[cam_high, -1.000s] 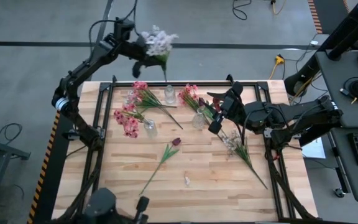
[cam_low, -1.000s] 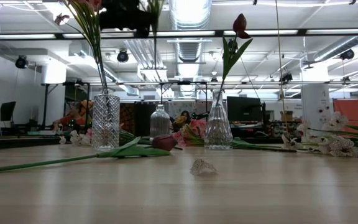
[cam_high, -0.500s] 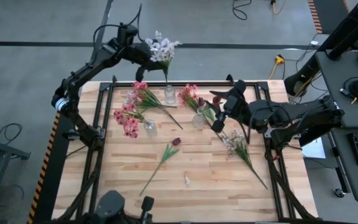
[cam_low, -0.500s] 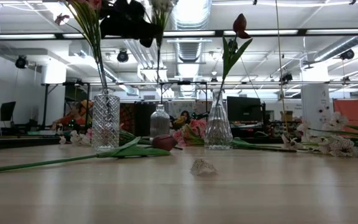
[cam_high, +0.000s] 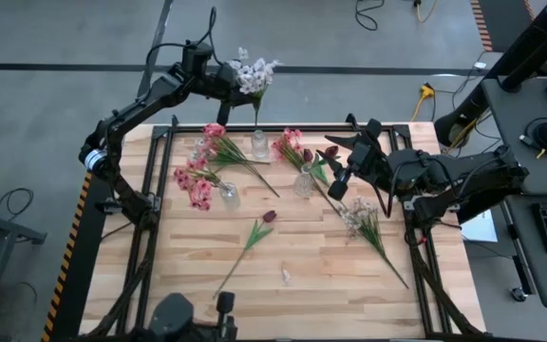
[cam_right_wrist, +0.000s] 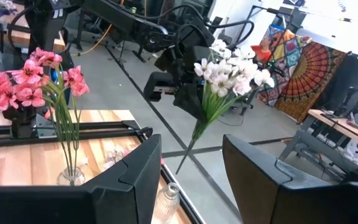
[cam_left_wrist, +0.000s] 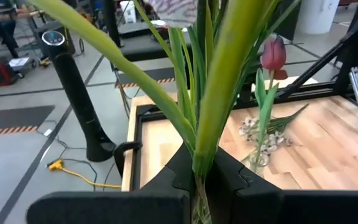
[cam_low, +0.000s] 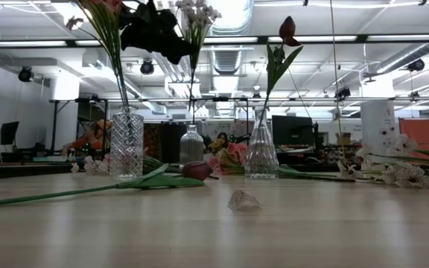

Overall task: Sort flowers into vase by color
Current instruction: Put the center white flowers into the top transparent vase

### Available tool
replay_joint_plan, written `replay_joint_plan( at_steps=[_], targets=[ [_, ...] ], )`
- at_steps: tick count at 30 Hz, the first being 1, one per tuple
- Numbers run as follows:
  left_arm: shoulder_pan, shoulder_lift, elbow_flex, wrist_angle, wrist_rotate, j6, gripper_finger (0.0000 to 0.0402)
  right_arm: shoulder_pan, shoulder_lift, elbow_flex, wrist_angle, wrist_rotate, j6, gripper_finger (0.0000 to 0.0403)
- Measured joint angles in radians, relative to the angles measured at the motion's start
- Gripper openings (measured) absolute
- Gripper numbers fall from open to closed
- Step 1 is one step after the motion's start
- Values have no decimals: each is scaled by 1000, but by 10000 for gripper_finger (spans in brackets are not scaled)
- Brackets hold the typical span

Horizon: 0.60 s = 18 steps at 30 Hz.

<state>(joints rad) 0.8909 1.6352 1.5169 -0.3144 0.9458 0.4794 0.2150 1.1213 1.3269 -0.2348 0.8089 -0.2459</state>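
Note:
My left gripper is shut on a bunch of white flowers held high over the table's far edge. Its thin stalk hangs toward the small empty vase. The left vase holds pink flowers. The right vase holds a dark red tulip. My right gripper hovers open, right of that vase, with nothing between its fingers. Pink stems, a red tulip and white-lilac stems lie flat on the wood. My left gripper pinches the bunch's green stalks between its two fingers, just under the leaves. The fingers come nearly level from the table's left and lie across the stalks. The bunch stands upright and clear of the table, blossoms above, the long stalk hanging below.
A small crumpled scrap lies near the front middle of the table. A black frame rail runs along the far edge. The near half of the wooden top holds little else.
My left gripper has sunk and tipped downward with the white bunch, shifting a little toward the table's right. In the low view the blossoms have come down into the picture, with the stalk over the small vase.

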Motion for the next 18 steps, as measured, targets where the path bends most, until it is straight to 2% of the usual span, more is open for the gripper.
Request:
replay_joint_plan(
  at_steps=[18],
  targets=[
    [-3, 40, -1, 32, -5, -47, 1, 0, 0, -1, -1, 0, -1, 164]
  ],
)
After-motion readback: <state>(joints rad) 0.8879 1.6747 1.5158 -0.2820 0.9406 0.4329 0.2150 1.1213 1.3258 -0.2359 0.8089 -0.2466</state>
